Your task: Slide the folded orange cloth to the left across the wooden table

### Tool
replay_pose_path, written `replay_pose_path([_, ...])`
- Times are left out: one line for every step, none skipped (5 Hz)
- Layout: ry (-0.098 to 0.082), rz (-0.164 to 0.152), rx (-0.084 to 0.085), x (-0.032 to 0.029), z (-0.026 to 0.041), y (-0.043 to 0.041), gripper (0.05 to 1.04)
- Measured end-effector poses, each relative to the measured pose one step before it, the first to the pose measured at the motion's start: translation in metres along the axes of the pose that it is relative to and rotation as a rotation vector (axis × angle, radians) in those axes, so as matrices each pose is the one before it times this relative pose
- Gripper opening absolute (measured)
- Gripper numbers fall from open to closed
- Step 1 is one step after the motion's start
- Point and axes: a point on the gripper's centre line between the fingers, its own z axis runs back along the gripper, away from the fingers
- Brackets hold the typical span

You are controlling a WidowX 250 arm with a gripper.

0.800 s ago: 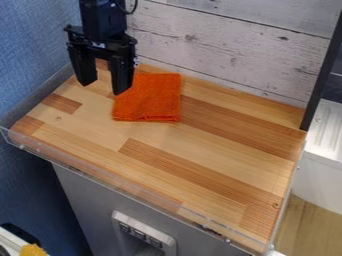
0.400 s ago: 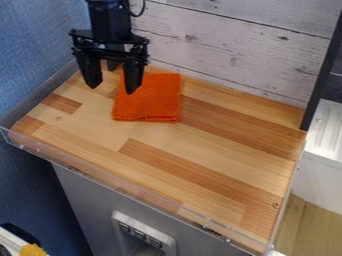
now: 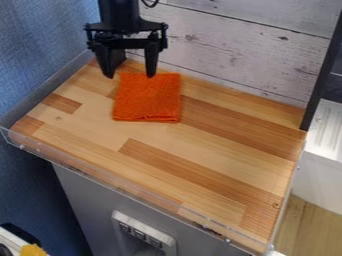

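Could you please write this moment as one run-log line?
gripper: open, empty | at: far edge of orange cloth | contact: cannot tell | cloth: folded, on wooden counter

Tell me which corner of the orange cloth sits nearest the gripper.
The cloth's far-left corner, as the camera sees it: in this view it falls between the open gripper's two fingertips, while the other three corners lie outside them.
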Motion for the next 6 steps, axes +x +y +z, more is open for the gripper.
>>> replay_pose_path([-0.0223, 0.1328, 0.0022, 0.0178, -0.00253, -0.00645, 0.999])
replay_pose_path([-0.0096, 0.1181, 0.0016, 0.0143, -0.00001, -0.00549, 0.999])
replay_pose_path([0.0007, 0.0859, 0.0095, 0.00843, 0.0026, -0.00632, 0.999])
replay_pose_path([0.0121, 0.0544, 0.0211, 0.003, -0.00276, -0.00491, 0.937])
replay_pose_path([0.0153, 0.0411, 0.0174, 0.00017, -0.00923, -0.00005, 0.653])
replay_pose_path([0.0222, 0.0294, 0.0189, -0.00002, -0.01492, -0.00125, 0.357])
